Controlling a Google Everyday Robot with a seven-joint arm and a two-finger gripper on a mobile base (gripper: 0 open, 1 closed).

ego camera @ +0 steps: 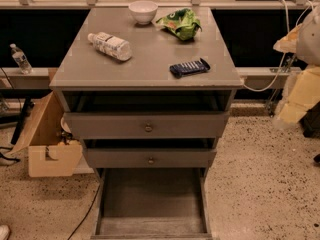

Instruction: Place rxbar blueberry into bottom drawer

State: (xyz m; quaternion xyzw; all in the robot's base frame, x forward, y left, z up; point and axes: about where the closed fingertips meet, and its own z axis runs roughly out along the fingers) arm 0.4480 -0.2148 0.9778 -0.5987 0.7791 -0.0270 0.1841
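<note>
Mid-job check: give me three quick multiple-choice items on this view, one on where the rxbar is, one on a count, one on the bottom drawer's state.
1. Where is the rxbar?
A. on the cabinet top, front right
B. on the top, back left
C. in a drawer

2. How many drawers show a round knob?
A. one
B. two
C. three

3. The bottom drawer is:
A. shut
B. pulled out, nothing in it
C. pulled out and full

Answers:
1 A, the rxbar lies flat near the top's front right edge.
2 B, one knob on each of the two upper drawers.
3 B, its bare floor shows.

The right gripper is partly in view.
</note>
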